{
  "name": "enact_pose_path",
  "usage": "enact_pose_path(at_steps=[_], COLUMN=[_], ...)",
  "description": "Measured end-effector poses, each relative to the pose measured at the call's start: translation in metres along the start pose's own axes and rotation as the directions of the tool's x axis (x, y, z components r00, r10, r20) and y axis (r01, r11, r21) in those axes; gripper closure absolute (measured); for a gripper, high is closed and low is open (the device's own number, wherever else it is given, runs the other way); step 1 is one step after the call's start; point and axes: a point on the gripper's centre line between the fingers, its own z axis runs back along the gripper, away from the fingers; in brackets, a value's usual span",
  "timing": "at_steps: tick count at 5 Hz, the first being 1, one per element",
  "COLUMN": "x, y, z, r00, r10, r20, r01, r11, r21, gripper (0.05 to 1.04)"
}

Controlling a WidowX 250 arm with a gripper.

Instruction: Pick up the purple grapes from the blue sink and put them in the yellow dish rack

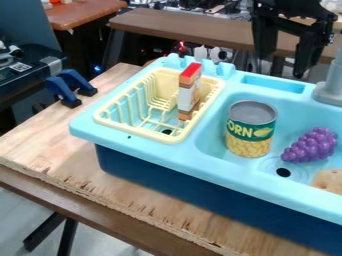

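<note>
Gripper (281, 66) spread, top cut off

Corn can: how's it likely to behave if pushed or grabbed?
The corn can looks rigid, so it probably won't give much when squeezed. It stands upright in the sink, so a low push likely slides it; a high one may tip it. On its side, that round wall would probably roll.

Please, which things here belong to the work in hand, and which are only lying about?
Probably in the work:
gripper, empty, fingers apart
can, upright in the sink
purple grapes, in the sink

Probably lying about:
orange-and-white box, in the yellow rack
blue clamps, at the board's edge
</note>
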Motion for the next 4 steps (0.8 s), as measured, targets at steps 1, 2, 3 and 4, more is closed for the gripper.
enact_pose_path(at_steps=[1, 2, 3, 4], x=[-0.003, -0.002, -0.003, -0.005], y=[-0.001, -0.013, -0.023, -0.033], z=[-0.016, -0.034, -0.043, -0.061], r00=[0.999, 0.997, 0.989, 0.971], r10=[-0.004, -0.075, -0.149, -0.233], r20=[-0.040, -0.024, -0.012, -0.060], r01=[0.004, 0.073, 0.147, 0.224], r11=[1.000, 0.995, 0.984, 0.967], r21=[-0.005, -0.062, -0.104, -0.122], gripper=[0.082, 0.082, 0.082, 0.082])
